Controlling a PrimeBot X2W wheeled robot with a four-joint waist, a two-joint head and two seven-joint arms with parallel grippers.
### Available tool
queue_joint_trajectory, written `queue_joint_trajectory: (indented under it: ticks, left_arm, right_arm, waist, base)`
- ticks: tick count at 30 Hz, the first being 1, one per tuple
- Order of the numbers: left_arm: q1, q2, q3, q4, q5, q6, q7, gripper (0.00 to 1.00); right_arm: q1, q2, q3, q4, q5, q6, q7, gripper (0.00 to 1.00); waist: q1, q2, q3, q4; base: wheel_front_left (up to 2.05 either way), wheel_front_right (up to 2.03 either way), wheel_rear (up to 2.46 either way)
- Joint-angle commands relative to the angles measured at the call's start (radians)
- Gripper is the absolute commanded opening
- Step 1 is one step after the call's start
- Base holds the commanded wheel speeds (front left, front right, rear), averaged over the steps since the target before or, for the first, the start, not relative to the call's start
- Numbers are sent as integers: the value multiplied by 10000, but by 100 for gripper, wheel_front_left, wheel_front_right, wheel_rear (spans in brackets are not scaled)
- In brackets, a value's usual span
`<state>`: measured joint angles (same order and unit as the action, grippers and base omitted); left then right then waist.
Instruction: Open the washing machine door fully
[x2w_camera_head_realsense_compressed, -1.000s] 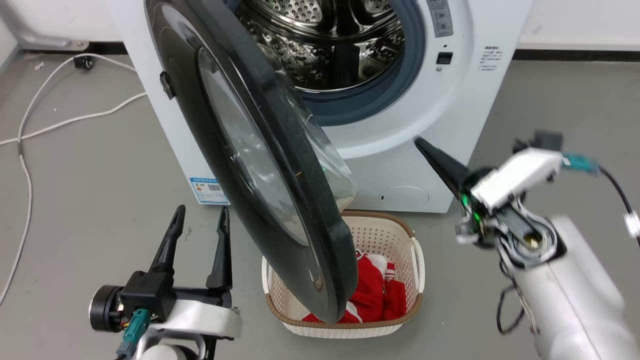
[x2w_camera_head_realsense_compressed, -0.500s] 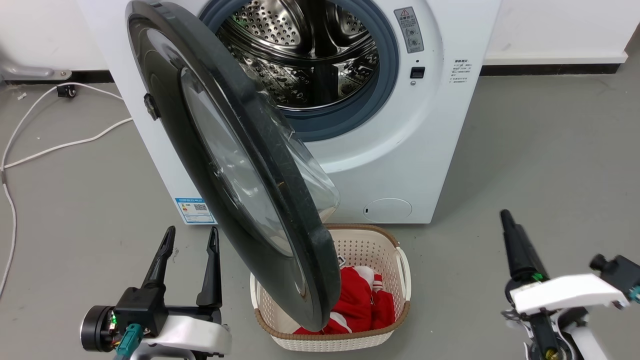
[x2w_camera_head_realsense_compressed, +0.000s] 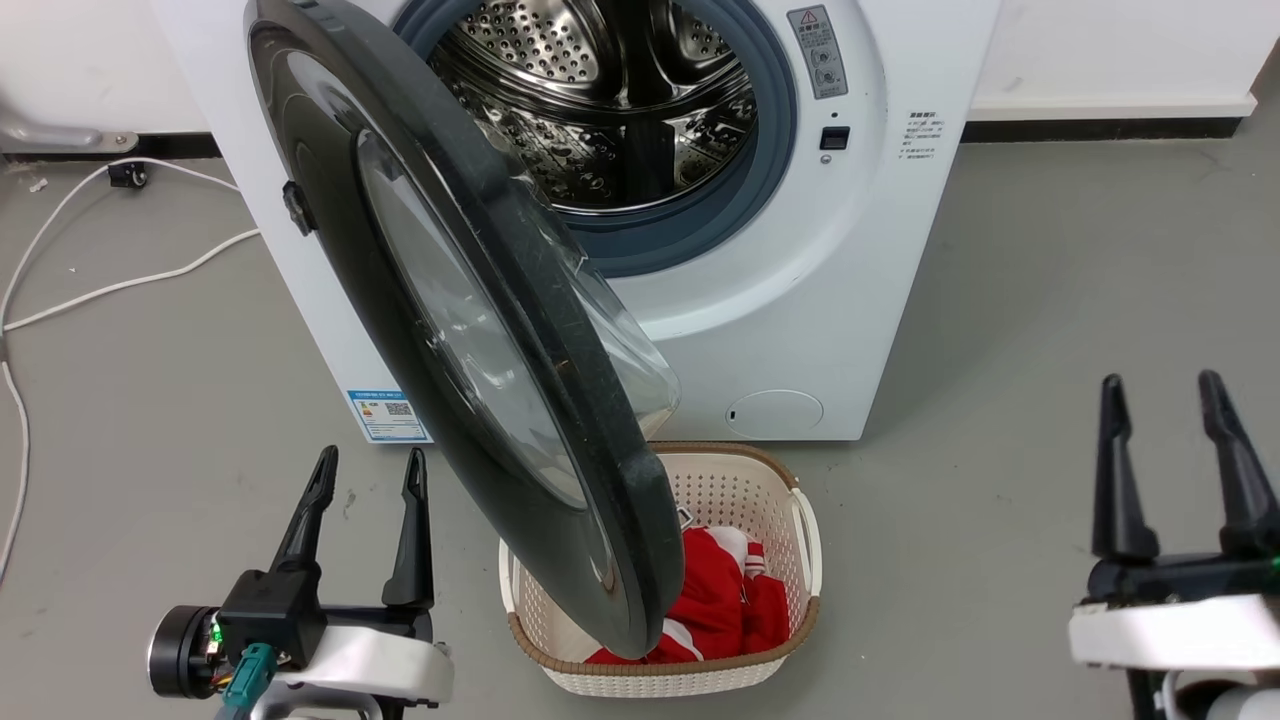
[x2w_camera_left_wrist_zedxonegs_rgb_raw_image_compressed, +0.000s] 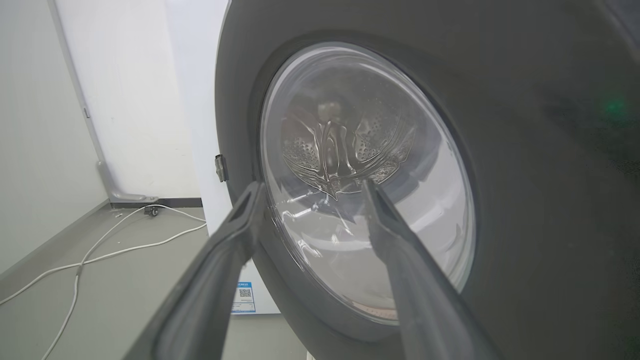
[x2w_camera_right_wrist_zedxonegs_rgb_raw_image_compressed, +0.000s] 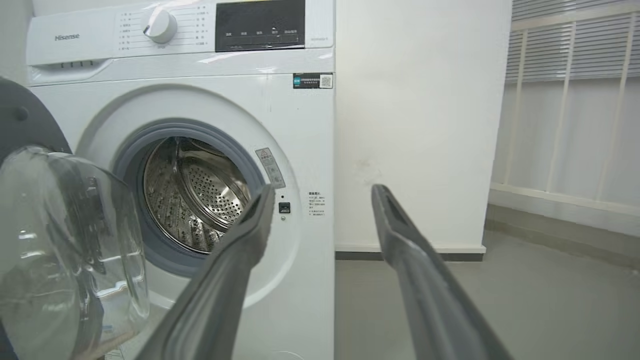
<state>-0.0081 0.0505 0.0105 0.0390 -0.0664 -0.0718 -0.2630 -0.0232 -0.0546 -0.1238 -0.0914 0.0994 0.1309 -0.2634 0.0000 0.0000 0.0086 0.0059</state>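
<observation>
The washing machine (x2w_camera_head_realsense_compressed: 860, 250) is a white front-loader with its steel drum (x2w_camera_head_realsense_compressed: 620, 110) exposed. The washing machine door (x2w_camera_head_realsense_compressed: 450, 300), a glossy black disc with a bulging glass bowl, stands swung out from its left hinge, its free edge hanging over a basket. My left gripper (x2w_camera_head_realsense_compressed: 370, 458) is open at the lower left, just left of the door and not touching it. In the left wrist view the left gripper (x2w_camera_left_wrist_zedxonegs_rgb_raw_image_compressed: 311, 186) faces the door (x2w_camera_left_wrist_zedxonegs_rgb_raw_image_compressed: 525, 175) at close range. My right gripper (x2w_camera_head_realsense_compressed: 1160, 385) is open and empty at the lower right, well clear of the machine (x2w_camera_right_wrist_zedxonegs_rgb_raw_image_compressed: 300, 125).
A cream laundry basket (x2w_camera_head_realsense_compressed: 800, 520) holding red clothing (x2w_camera_head_realsense_compressed: 730, 600) sits on the floor under the door's lower edge. A white cable (x2w_camera_head_realsense_compressed: 120, 280) trails over the grey floor at the left. A white wall (x2w_camera_right_wrist_zedxonegs_rgb_raw_image_compressed: 420, 125) stands right of the machine.
My right arm has drawn back from the machine's front to the lower right, and both its fingers now show spread apart. The camera shifted slightly. The door and the left gripper have hardly moved.
</observation>
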Motion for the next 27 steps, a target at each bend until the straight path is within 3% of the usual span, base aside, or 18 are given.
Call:
queue_joint_trajectory:
  ticks: [1,5,10,26,27]
  left_arm:
    - [-136,-4,9,-4,26,-50,-24,100]
    - [-175,-4,-2,32,70,-84,-24,100]
    - [-219,-4,-81,14,94,-90,-24,100]
    - [-143,-4,-146,-36,114,-35,-24,100]
    - [-149,-4,-157,-56,117,-50,-24,87]
  right_arm:
    - [305,61,127,-218,-202,-3,-9,100]
    - [831,51,542,-587,-588,-5,34,100]
    - [1330,54,574,-52,-144,-5,58,100]
    - [998,57,449,374,-23,-5,-13,100]
    - [996,57,450,384,-18,-5,-16,100]
  waist:
    - [0,0,10,9]
    - [0,0,-1,21]
    - [0,0,10,40]
    - [0,0,42,-18]
    - [0,0,50,-23]
  base:
    - [0,0,0]
    - [0,0,0]
    - [0,0,0]
    - [0,0,0]
    - [0,0,0]
